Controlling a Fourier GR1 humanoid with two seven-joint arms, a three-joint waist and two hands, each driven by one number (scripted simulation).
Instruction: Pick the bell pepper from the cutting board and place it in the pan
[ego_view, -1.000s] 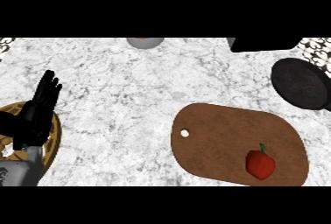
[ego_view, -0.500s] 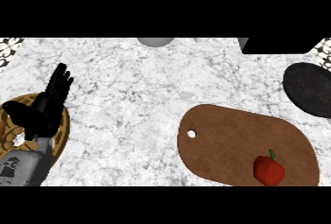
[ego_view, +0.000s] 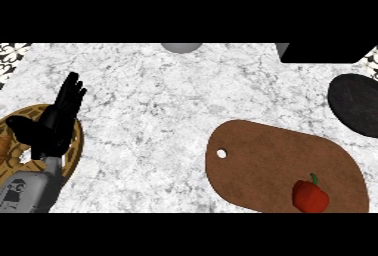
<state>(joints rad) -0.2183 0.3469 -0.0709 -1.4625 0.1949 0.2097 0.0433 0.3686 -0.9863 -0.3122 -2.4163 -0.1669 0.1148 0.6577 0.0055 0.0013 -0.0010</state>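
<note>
A red bell pepper (ego_view: 310, 196) with a green stem lies near the right front corner of the brown cutting board (ego_view: 273, 160). The black pan (ego_view: 357, 104) sits at the right edge, beyond the board. My left hand (ego_view: 53, 125) rests open at the left, fingers straight and pointing up, far from the pepper. My right hand is not in view.
A round wooden basket (ego_view: 72, 150) lies under my left hand at the left edge. A grey round object (ego_view: 181, 47) sits at the top centre. A black block (ego_view: 325, 52) stands at the top right.
The view has shifted, so the board, pepper and pan now appear further right and lower. My left hand appears slightly further right and stays open.
</note>
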